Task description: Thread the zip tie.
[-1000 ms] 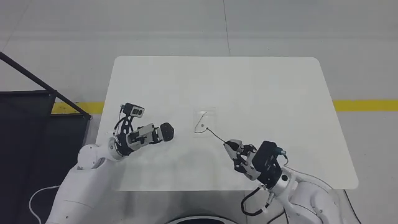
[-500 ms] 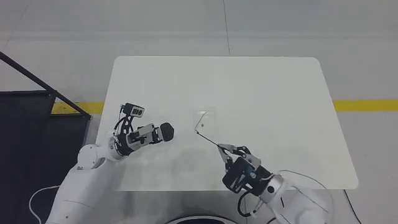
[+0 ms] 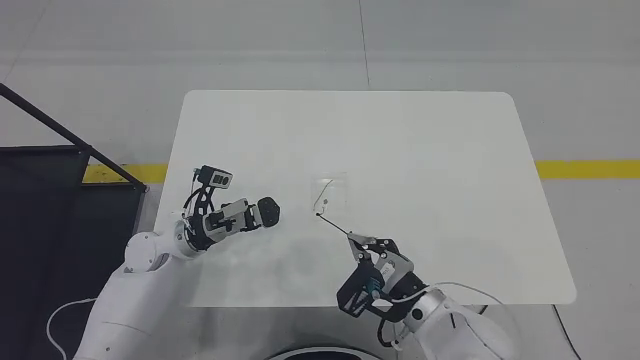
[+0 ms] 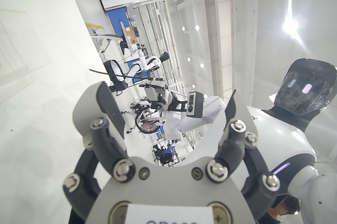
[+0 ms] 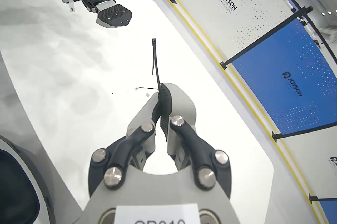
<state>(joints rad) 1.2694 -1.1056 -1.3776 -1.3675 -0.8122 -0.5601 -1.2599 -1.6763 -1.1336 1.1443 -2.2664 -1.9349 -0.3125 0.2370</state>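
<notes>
Near the table (image 3: 450, 150) front edge, right gripper (image 5: 162, 93): fingers pinched together on the black strap.
Zip tie (image 5: 157, 62): held above the table, head end toward its centre.
Left gripper (image 4: 167, 93): fingers apart, holding nothing, near the table's left side.

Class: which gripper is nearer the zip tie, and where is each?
Right. The right gripper is shut on one end of the zip tie; the left gripper sits open, apart from it, beyond its free end.

White arms (image 3: 140, 256) end in grey jaws, black dimpled pads (image 5: 115, 15), silver screws (image 5: 221, 155).
</notes>
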